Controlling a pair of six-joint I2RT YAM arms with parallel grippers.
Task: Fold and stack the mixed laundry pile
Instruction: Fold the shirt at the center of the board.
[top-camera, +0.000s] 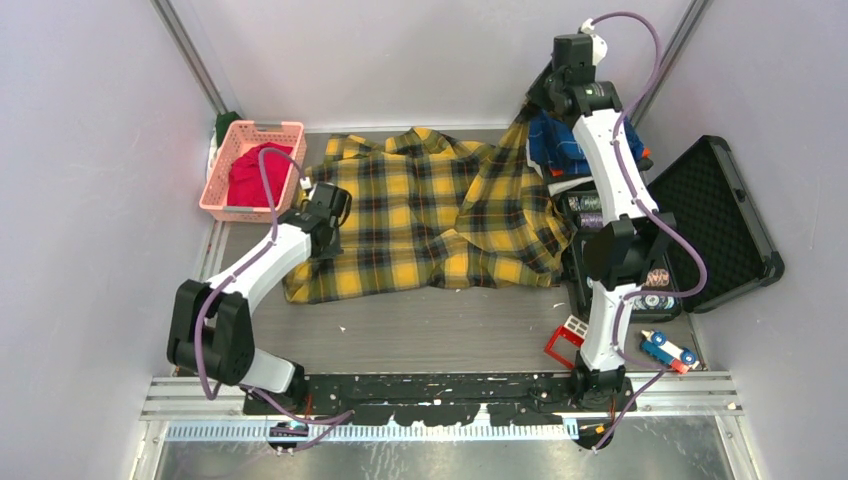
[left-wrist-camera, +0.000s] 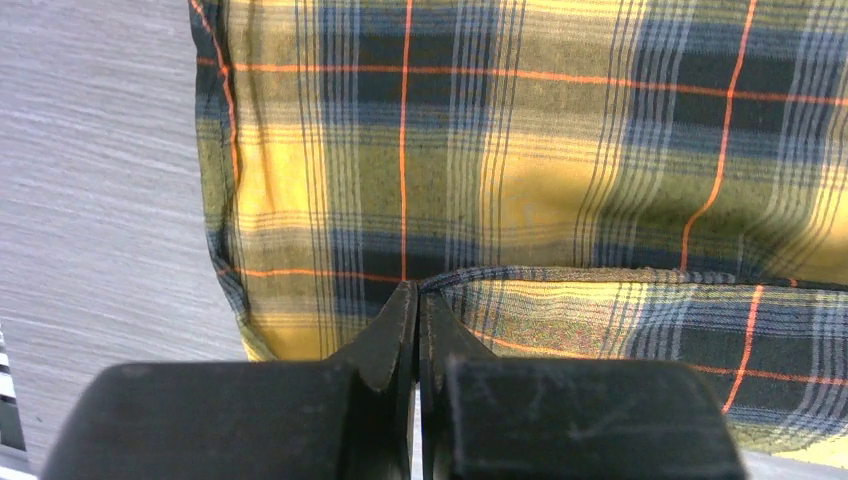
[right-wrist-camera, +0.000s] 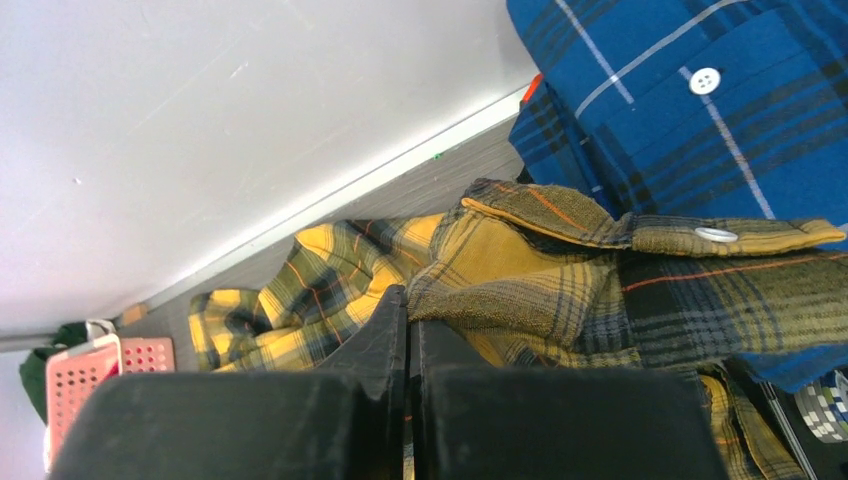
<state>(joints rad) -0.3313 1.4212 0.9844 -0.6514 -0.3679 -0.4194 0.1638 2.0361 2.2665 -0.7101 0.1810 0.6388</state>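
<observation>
**Plaid shirt stretched over the tabletop (top-camera: 450, 325), pinched at both ends**

At the far-left corner, a pink plastic lattice basket (top-camera: 268, 128) holds the bright red T-shirt (top-camera: 252, 178). Just right of it, the left gripper (left-wrist-camera: 417, 295), fingers closed, nips a folded edge of the yellow-and-black plaid button shirt (top-camera: 440, 215), which lies across the middle toward the far edge. The shirt's right end rises to the right gripper (right-wrist-camera: 408, 300), closed on the cloth near the far-right corner, beside a blue plaid shirt with white buttons (right-wrist-camera: 700, 110). An open black hard case (top-camera: 715, 220) and small plastic toys (top-camera: 668, 350) crowd the right edge.
</observation>
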